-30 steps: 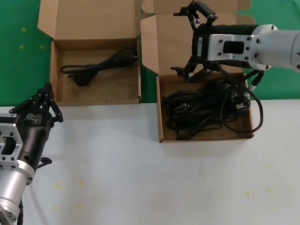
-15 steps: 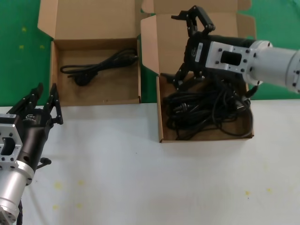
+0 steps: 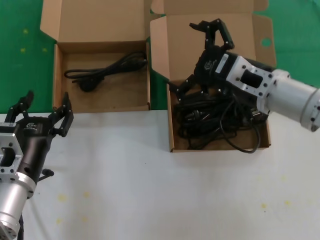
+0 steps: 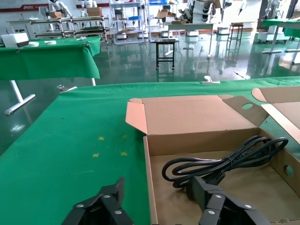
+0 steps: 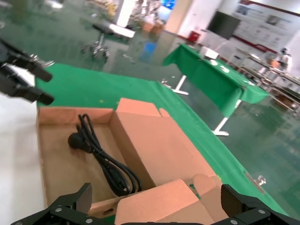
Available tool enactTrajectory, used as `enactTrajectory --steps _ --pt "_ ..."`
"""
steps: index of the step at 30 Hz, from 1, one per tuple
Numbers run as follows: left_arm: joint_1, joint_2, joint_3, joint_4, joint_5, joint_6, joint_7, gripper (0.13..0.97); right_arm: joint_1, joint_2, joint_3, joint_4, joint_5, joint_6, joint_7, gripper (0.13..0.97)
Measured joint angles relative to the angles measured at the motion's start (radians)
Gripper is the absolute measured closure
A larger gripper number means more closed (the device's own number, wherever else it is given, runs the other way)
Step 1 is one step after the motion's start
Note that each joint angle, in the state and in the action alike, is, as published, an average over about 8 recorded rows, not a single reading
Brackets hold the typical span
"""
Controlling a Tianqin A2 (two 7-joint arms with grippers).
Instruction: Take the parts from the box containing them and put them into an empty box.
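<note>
The right hand [image 3: 200, 57] hangs wide open over the cable tangle [image 3: 217, 117] in the box with the holed tab [image 3: 262, 60] — limp, light cords that will likely snag and trail, so a pinch on a bunched loop suits best. One cable [image 3: 102, 72] lies in the shallower box [image 3: 57, 75]. The left hand [image 3: 42, 107], partly open, waits over the table [image 3: 160, 195].

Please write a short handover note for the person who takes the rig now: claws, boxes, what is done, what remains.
Right claw: open, empty, high over the tangled cables in the full box.
Left claw: partly open, empty, over the white table before the shallow box.
Done: one black cable lies in the shallow box.
Left: grasp and move the tangled cables.
</note>
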Motion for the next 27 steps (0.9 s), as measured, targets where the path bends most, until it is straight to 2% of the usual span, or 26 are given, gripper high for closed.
enactTrajectory --steps 8,9,17,27 --pt "0.003 0.0 -0.001 -0.001 -0.003 -0.003 0.002 0.485 -0.106 -0.021 0.056 0.018 0.075 0.086 -0.006 0.129" --pt "0.003 0.0 -0.001 -0.001 -0.003 -0.003 0.002 0.485 -0.119 -0.023 0.063 0.021 0.085 0.097 -0.006 0.129" --pt "0.006 0.0 -0.003 -0.002 -0.005 -0.006 0.004 0.303 -0.225 -0.044 0.119 0.04 0.161 0.184 -0.012 0.129" --pt "0.009 0.0 -0.004 -0.003 -0.009 -0.009 0.006 0.186 -0.357 -0.071 0.19 0.063 0.255 0.29 -0.02 0.129"
